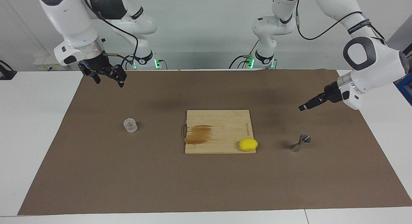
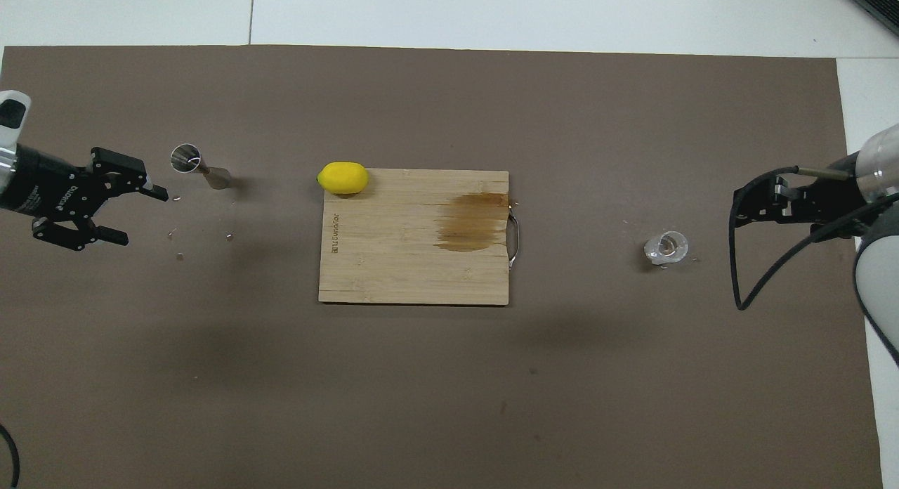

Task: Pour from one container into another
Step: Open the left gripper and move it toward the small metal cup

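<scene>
Nearest the robots, both grippers hang in the air above the brown mat (image 1: 96, 172), each at its own end of the table. The left gripper (image 2: 138, 213) is over bare mat close to the jigger, its fingers spread wide with nothing between them. The right gripper (image 1: 107, 80) is over the mat at the right arm's end, also spread and holding nothing.

Farther out, the clear cup (image 1: 130, 125) stands upright on the mat toward the right arm's end, well apart from the bamboo cutting board (image 1: 222, 121). The board lies mid-table, with a brown stain near its metal handle (image 1: 183, 132).

Farther still, a lemon (image 1: 248, 144) rests on the board's corner, and the steel jigger (image 1: 300, 143) stands upright on the mat toward the left arm's end.
</scene>
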`<action>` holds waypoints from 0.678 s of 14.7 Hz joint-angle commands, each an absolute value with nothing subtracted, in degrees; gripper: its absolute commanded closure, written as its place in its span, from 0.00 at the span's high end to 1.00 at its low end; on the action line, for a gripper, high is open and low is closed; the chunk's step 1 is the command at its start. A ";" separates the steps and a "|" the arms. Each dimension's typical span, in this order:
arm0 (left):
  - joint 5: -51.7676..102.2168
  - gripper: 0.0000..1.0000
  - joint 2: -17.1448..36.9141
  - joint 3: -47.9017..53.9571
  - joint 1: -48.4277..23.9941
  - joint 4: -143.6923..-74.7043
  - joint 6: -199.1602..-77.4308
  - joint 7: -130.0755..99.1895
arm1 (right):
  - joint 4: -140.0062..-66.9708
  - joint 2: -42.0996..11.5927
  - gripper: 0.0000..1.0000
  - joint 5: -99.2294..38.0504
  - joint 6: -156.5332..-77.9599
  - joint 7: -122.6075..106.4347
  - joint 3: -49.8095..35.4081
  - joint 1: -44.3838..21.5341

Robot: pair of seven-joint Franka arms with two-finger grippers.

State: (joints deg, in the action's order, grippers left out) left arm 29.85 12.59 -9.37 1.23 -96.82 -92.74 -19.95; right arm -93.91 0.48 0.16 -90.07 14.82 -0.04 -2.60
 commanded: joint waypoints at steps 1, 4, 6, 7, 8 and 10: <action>36.71 1.00 12.83 -10.90 3.24 -99.31 -95.00 -31.25 | -94.48 1.32 1.00 -1.14 -89.74 12.66 0.00 -2.02; 43.48 1.00 15.28 -10.81 5.87 -100.02 -96.85 -44.78 | -94.48 1.32 1.00 -1.14 -89.74 12.74 0.00 -2.02; 47.53 1.00 17.57 -10.81 7.46 -100.11 -97.38 -51.83 | -94.48 1.41 1.00 -1.14 -89.65 12.74 0.00 -2.02; 49.29 1.00 18.27 -10.72 8.25 -100.54 -97.64 -53.51 | -94.48 1.41 1.00 -1.14 -89.65 12.83 0.00 -2.02; 51.74 1.00 18.63 -10.72 8.44 -101.16 -97.73 -54.92 | -94.48 1.41 1.00 -1.14 -89.65 12.92 0.00 -2.02; 56.31 1.00 19.51 -10.64 9.49 -102.48 -98.52 -58.34 | -94.48 1.41 1.00 -1.14 -89.56 12.92 0.00 -2.02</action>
